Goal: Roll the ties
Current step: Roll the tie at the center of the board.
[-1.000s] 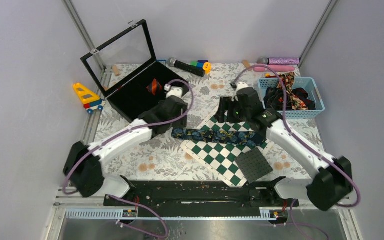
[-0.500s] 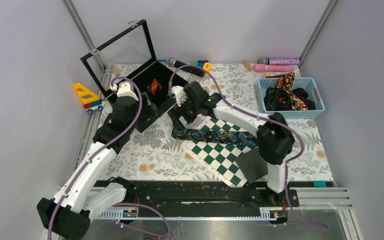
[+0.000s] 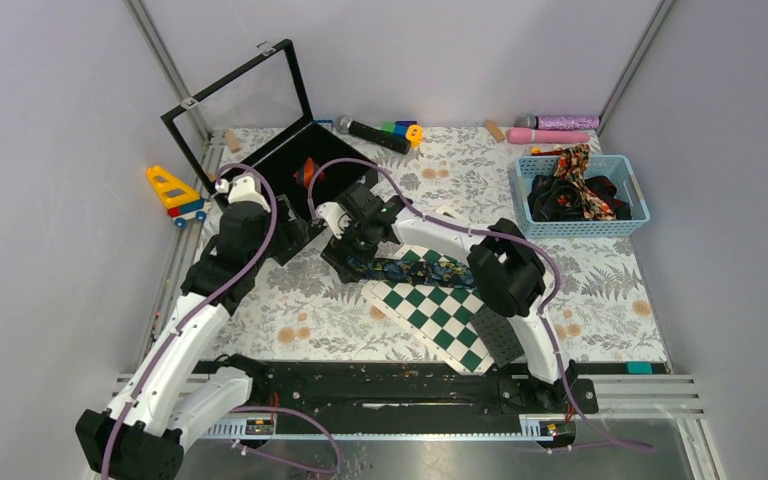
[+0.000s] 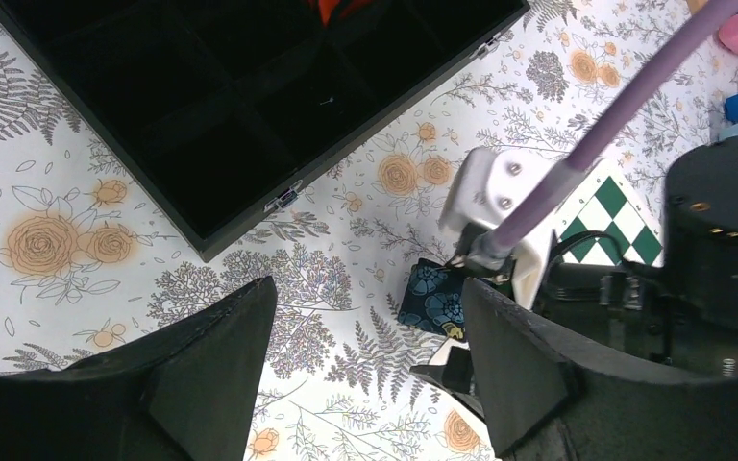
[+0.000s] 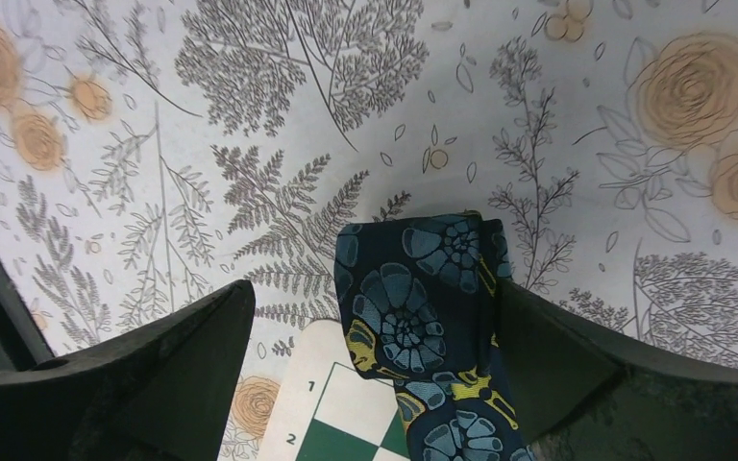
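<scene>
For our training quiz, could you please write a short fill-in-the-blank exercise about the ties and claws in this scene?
1. The right claw is ___ over the floral tie's end.
2. More ties fill the ___ basket.
3. The left claw is open and holds ___.
4. The red-orange tie lies inside the ___ box.

Missing words: open; blue; nothing; black.

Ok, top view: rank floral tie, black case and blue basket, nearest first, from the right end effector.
1. floral tie: directly beneath the right end effector.
2. black case: just to its left.
3. blue basket: far right.
</scene>
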Controlling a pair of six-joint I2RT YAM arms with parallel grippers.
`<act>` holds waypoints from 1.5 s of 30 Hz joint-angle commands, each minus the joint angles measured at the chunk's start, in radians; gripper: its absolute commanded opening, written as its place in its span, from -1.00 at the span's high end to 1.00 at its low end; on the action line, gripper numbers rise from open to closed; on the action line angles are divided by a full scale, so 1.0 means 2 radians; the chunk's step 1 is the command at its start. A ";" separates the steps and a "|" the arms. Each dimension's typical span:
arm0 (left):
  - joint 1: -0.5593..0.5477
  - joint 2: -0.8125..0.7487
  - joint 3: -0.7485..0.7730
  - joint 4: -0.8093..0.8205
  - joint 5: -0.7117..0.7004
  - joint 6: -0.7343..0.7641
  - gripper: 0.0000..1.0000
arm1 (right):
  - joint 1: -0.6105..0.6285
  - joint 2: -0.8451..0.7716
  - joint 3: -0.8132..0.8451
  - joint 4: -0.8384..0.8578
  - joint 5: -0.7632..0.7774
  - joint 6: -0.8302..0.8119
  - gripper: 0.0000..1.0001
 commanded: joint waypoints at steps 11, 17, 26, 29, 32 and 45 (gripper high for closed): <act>0.011 0.005 -0.010 0.022 0.029 -0.010 -0.47 | 0.016 0.016 0.011 -0.011 0.074 -0.006 -0.84; 0.013 0.009 -0.013 0.024 0.032 -0.012 -0.46 | 0.016 0.022 0.012 -0.012 0.077 0.001 -0.53; 0.017 0.014 -0.019 0.029 0.043 -0.017 -0.45 | 0.016 0.028 0.014 -0.012 0.082 0.001 -0.04; 0.017 0.014 -0.020 0.028 0.043 -0.016 -0.45 | 0.016 0.030 0.014 -0.012 0.084 0.000 0.06; 0.019 0.013 -0.022 0.027 0.044 -0.016 -0.45 | 0.016 0.030 0.016 -0.012 0.088 0.000 0.18; 0.021 0.018 -0.020 0.029 0.053 -0.019 -0.45 | 0.016 0.006 0.012 -0.011 0.116 -0.016 -0.72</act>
